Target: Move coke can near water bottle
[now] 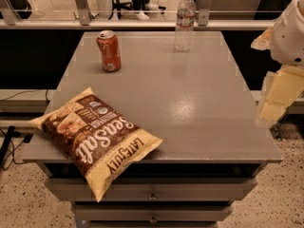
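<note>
The coke can (109,51), red-orange with a silver top, stands upright on the grey table (190,103) at the back left. The water bottle (184,22), clear with a white cap, stands upright at the back edge, right of centre. The two are well apart. My gripper (274,101) hangs off the table's right side, pale yellow under the white arm (290,32), far from both the can and the bottle and holding nothing that I can see.
A large brown and yellow chip bag (95,137) lies on the front left corner, overhanging the edge. Drawers (152,194) sit below the tabletop. A railing with glass (142,13) runs behind the table. Speckled floor lies either side.
</note>
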### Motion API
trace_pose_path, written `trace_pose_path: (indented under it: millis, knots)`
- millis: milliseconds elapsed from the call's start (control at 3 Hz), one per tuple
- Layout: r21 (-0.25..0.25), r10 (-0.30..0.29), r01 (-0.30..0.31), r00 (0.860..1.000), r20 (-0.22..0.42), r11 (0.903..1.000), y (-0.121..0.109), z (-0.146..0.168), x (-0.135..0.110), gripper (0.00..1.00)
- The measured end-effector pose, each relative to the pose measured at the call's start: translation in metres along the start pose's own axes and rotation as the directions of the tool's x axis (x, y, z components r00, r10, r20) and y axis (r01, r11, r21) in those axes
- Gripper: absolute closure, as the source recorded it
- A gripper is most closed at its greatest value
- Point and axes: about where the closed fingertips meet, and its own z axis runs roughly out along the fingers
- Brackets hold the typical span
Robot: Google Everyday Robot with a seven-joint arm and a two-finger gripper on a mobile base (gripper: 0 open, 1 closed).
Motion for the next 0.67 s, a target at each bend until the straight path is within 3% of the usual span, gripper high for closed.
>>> trace_pose_path:
  millis: [333, 667]
  knots:
    - [0.000, 0.000, 0.000, 1.000, 0.000, 1.0000, 0.000, 0.000, 0.000, 0.00]
    - [-0.003, -0.007, 0.007, 0.996, 0.087, 1.0000, -0.003, 0.007, -0.022, 0.00]
